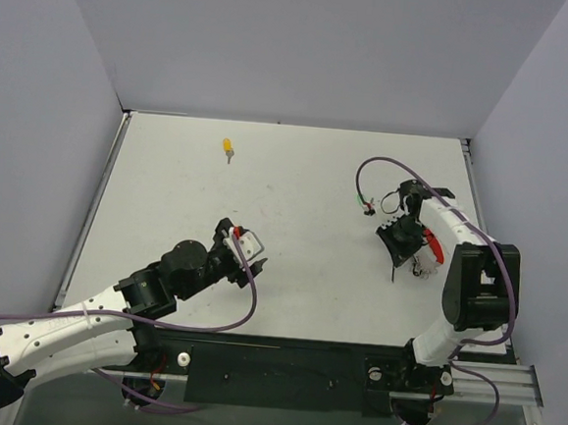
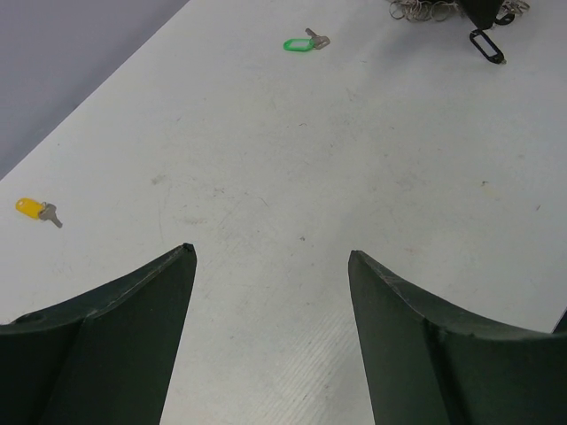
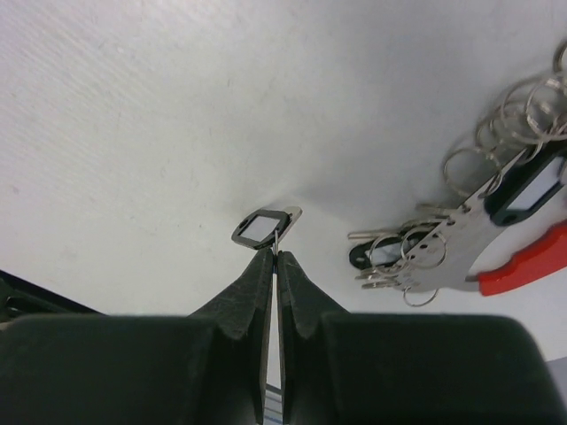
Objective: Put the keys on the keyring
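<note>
Jaws first: right gripper (image 3: 275, 255) is closed, pinching the black key (image 3: 263, 228) by its metal end. The black head points down at the desk (image 1: 306, 185) and looks to be touching it. Left gripper (image 2: 271, 252) has its jaws wide apart, holds nothing, and hovers over bare desk well apart from the keyring (image 3: 423, 250), on its near-left side.

Keyring lies just beside the pinched black key: a tangle of silver wire rings, a red tag (image 3: 523, 266) and a metal strip (image 3: 461, 232). A second black-framed tag (image 3: 532, 190) sits in the tangle; can't tell if it's attached.

Green key (image 2: 301, 42): loose on the desk, near the keyring, a little beyond it toward the far wall.
Yellow key (image 2: 35, 209): loose, well apart from the keyring, far-left part of the desk.

Progress, my read: early. One key is picked up, none of the three is threaded. To do: open a ring, thread black, then fetch green and yellow.

Desk is matte white and lightly scuffed, with a black rail (image 1: 282, 365) at the near edge. Plain pale grey walls (image 1: 307, 47) on three sides.
</note>
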You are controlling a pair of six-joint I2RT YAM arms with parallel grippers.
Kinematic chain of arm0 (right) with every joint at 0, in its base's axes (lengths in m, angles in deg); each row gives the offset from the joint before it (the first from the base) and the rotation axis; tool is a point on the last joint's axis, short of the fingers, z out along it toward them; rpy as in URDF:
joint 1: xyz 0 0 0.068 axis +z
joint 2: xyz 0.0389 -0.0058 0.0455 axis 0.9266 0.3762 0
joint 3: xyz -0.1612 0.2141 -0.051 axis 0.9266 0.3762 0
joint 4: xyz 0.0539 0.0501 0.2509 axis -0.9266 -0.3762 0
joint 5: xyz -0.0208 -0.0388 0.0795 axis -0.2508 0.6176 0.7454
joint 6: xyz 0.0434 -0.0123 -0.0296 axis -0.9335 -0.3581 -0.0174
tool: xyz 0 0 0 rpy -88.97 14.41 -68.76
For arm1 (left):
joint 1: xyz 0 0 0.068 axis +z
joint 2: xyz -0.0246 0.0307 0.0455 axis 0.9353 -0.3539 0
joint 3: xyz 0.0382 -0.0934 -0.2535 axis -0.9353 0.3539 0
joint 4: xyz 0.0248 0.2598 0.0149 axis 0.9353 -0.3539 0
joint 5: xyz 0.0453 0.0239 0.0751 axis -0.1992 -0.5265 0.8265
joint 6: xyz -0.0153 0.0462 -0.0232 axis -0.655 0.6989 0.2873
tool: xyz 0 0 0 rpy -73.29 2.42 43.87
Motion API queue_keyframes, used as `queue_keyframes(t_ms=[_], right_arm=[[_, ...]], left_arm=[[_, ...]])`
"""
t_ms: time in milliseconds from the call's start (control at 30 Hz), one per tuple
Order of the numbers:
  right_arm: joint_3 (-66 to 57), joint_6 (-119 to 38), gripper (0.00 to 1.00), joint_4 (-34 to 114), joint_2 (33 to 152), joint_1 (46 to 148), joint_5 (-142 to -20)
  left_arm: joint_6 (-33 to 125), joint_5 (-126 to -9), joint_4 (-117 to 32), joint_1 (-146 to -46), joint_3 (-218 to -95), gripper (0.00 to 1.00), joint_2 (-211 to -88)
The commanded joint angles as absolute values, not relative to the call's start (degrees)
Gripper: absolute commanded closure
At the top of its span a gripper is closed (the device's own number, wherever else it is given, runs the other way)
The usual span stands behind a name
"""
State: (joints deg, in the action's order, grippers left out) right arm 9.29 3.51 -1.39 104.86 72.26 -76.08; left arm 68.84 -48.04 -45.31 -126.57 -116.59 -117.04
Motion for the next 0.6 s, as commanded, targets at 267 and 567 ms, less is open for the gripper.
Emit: queue_keyframes(t_ms=[267, 567], right_arm=[[1.36, 2.07, 1.00, -3.02, 113.36, 76.60, -75.24], [-0.49, 0.93, 1.00, -3.11, 116.96, 77.39, -72.34]], left_arm=[[70.56, -48.32, -44.54, -126.32, -116.64, 0.20, -116.91], [70.56, -48.85, -44.53, -126.05, -116.73, 0.20, -116.82]])
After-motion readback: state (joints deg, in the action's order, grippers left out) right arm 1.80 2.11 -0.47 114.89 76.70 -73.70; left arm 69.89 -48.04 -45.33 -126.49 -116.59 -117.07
